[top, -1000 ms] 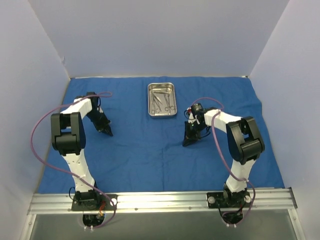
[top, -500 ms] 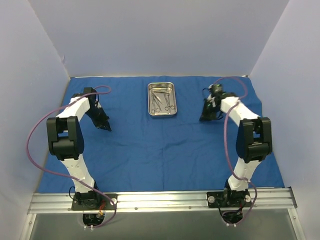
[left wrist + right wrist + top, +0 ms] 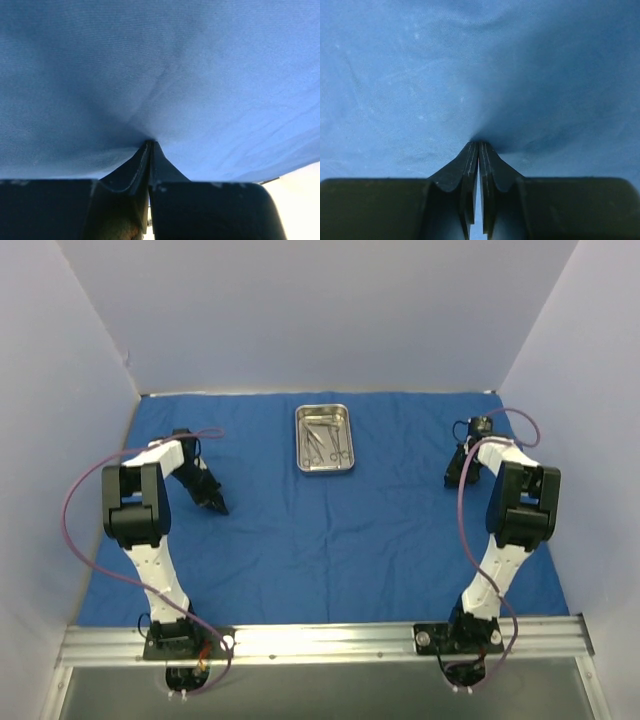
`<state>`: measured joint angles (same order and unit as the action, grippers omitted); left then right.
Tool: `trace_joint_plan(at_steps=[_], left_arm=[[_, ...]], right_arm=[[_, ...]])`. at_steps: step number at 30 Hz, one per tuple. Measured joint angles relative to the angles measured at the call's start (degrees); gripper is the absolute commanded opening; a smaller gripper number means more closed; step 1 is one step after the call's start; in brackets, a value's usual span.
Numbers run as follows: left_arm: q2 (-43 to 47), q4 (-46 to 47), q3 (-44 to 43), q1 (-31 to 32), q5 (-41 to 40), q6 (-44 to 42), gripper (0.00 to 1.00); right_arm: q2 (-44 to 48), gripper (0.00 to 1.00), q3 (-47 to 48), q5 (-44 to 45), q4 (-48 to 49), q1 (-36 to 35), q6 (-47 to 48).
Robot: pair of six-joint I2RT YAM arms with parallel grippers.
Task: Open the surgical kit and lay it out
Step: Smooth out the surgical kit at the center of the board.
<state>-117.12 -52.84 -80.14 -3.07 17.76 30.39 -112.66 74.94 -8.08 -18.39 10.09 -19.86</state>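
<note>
The blue cloth (image 3: 330,530) lies spread flat, and the steel tray (image 3: 324,469) sits on it at the far middle with the small ring-handled instruments (image 3: 325,443) inside. Both wrist views show the jaws pressed together on a pinch of cloth, with creases running into the tips: the left jaws hold it toward the left side, the right jaws close to the right edge. The main risk, as I judge it, is the tray itself. It rests on the very cloth being held, so a hard or uneven sideways tug could drag it off centre, turn it, or rattle the instruments into a tangle. A pull stronger on one side would skew the cloth and raise fresh wrinkles. Each pinch also looks thin, so the fabric could slip free under tension, or lift and pucker if either arm rises before letting go.
</note>
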Motion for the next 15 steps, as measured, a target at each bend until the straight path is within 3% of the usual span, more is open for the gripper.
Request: trace_joint_plan(at_steps=[5,12,15], left_arm=[[1.16,-0.28,-1.11,0.5,-3.61,-1.09,0.11],[4.07,-0.22,-4.15,0.57,-6.95,-2.34,0.23],[3.85,-0.13,-4.22,0.66,-6.8,-2.78,0.35]], right_arm=[[0.0,0.11,1.16,0.28,-2.27,-1.03,0.66],[1.38,0.25,-0.68,-0.35,-3.65,-2.67,0.98],[2.23,0.3,-2.34,-0.87,-2.82,-2.84,1.36]])
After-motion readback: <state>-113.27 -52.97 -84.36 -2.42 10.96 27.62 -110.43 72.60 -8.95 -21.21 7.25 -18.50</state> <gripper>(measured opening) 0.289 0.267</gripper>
